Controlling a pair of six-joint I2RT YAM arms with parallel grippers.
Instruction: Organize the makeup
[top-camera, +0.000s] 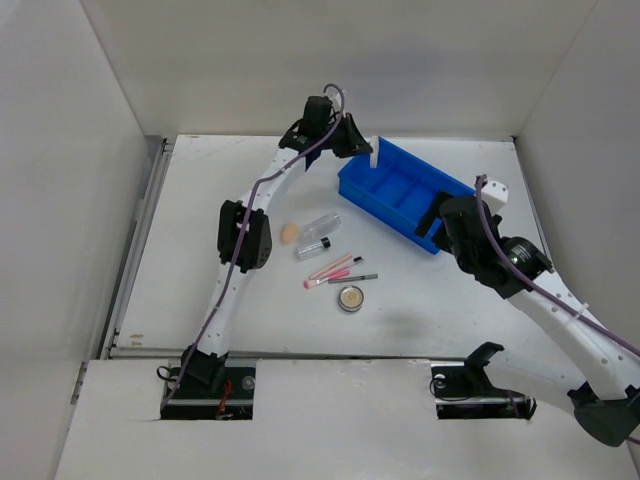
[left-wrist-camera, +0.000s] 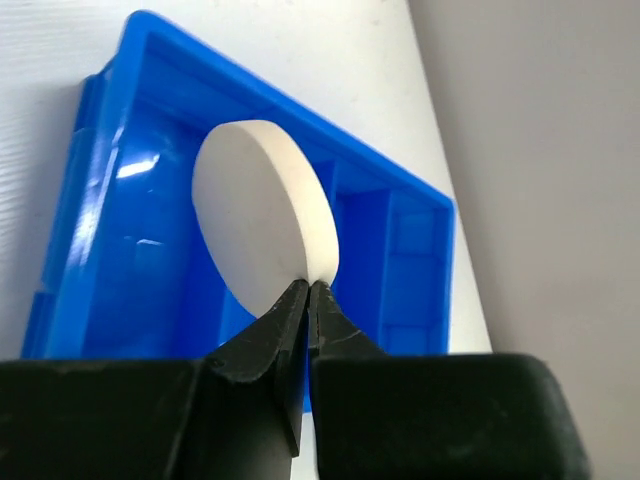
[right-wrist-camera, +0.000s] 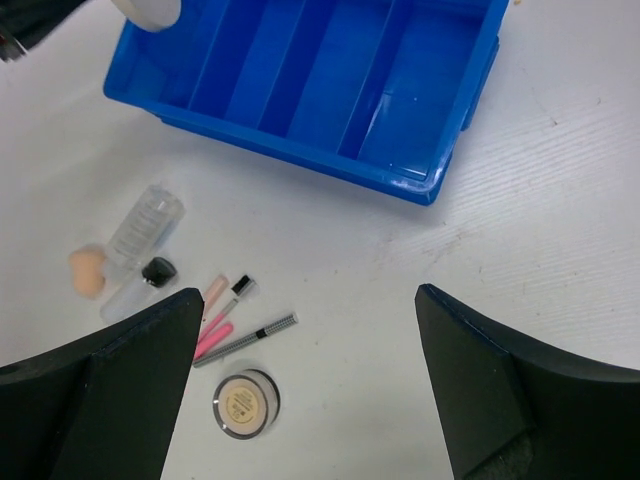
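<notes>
My left gripper (left-wrist-camera: 308, 287) is shut on the rim of a round pale puff (left-wrist-camera: 262, 210), which hangs upright over the left end of the blue bin (left-wrist-camera: 105, 250). From above, the puff (top-camera: 375, 151) sits at the bin's (top-camera: 400, 190) left corner. On the table lie two clear vials (top-camera: 320, 224) (top-camera: 313, 245), a pink stick (top-camera: 328, 270), a thin dark pencil (top-camera: 352, 279) and a round compact (top-camera: 350, 297). My right gripper (right-wrist-camera: 310, 293) is open and empty, at the right end of the bin (right-wrist-camera: 300, 150).
A small peach sponge (top-camera: 290, 233) lies left of the vials. The bin has several compartments and stands at an angle at the back right. White walls enclose the table on three sides.
</notes>
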